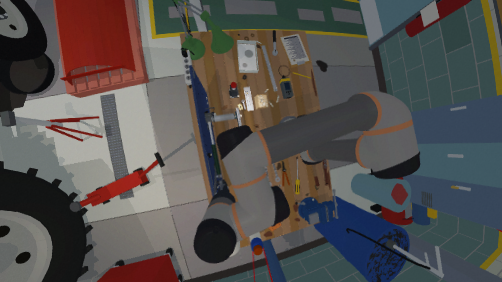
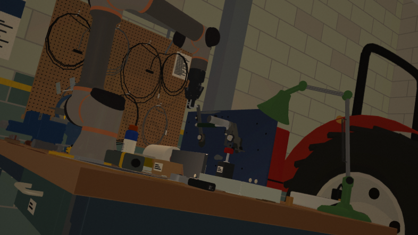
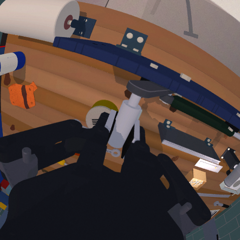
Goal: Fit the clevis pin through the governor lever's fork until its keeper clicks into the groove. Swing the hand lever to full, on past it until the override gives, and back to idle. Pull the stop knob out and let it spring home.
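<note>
The hand lever (image 3: 146,88) stands up from the top edge of the dark blue panel (image 2: 231,146), and its pale grip (image 3: 125,119) points up at my gripper (image 3: 123,136). On the panel's face, to the lever's right, sit the grey governor lever and fork (image 2: 232,136), and below them the red stop knob (image 2: 228,151) on its black block. A dark green rod (image 3: 202,114) runs along the panel from the lever's foot. I cannot make out the clevis pin. My gripper hangs just above the panel's left end and is closed on the hand lever's grip.
A cardboard box (image 3: 197,179) sits on the wooden bench in front of the panel, near a grey ruler plate (image 3: 187,142). A white paper roll (image 3: 36,19) and an orange rag (image 3: 22,95) lie to the left. A green desk lamp (image 2: 336,140) stands at the bench's right end.
</note>
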You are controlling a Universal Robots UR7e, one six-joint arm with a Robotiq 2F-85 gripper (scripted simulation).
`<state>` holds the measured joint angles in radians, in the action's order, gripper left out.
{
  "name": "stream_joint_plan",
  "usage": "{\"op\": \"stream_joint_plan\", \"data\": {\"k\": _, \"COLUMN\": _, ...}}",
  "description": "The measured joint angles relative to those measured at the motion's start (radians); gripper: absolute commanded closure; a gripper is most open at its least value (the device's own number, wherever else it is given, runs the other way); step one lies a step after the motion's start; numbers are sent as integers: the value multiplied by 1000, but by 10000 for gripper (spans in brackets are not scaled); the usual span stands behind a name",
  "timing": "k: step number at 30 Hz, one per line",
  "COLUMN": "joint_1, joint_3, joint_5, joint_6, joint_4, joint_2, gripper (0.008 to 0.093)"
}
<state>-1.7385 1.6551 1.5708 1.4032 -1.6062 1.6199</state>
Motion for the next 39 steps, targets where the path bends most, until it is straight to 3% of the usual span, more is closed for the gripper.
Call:
{"op": "stream_joint_plan", "data": {"k": 5, "joint_1": 0, "joint_3": 0, "joint_5": 0, "joint_6": 0, "joint_4": 0, "joint_2": 0, "gripper": 934}}
{"op": "stream_joint_plan", "data": {"k": 39, "joint_1": 24, "joint_3": -3, "joint_5": -6, "joint_6": 26, "joint_4": 16, "joint_2": 11, "gripper": 934}}
